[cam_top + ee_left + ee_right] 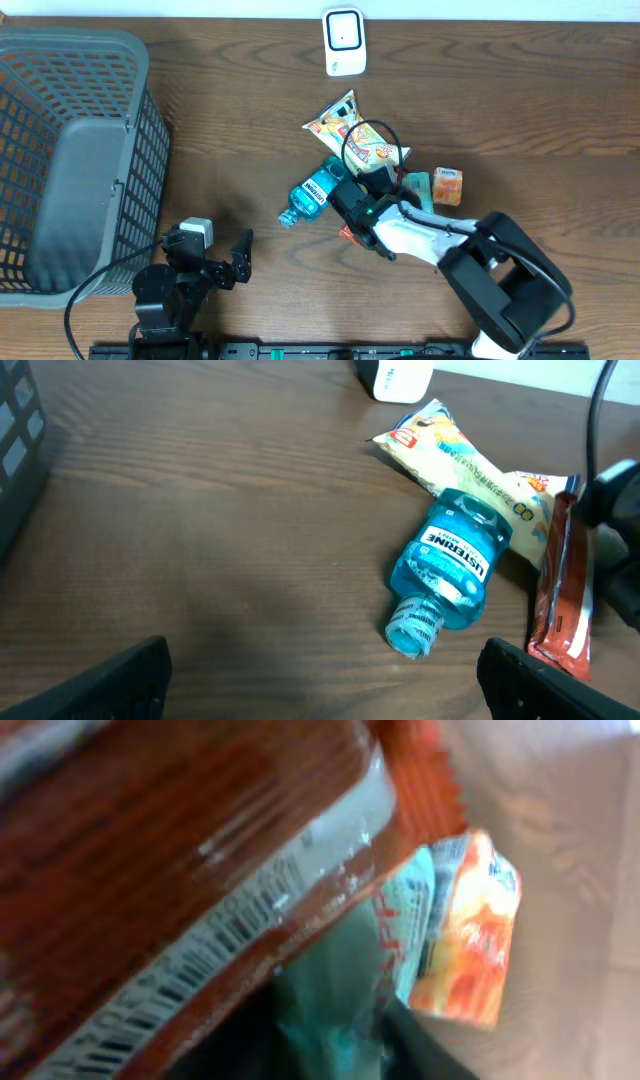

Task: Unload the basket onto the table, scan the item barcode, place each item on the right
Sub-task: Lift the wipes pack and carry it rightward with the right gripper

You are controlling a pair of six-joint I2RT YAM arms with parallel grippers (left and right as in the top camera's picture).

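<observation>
The right gripper (352, 208) is closing on the teal packet, with the red packet against it; the left gripper (220, 248) hangs wide open, empty. Scanning, at the scanner (343, 41) beyond the bottle, looks undone.

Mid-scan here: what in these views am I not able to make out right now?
- Right wrist: the barcode on the red packet is blurred, too close to read, and runs off the bottom-left edge.
- Overhead: the right gripper hides its fingertips under its own body and cable; the red packet shows only as a sliver.
- Left wrist: the scanner is cut off by the top edge.
- Listerine bottle: no barcode faces any camera.
</observation>
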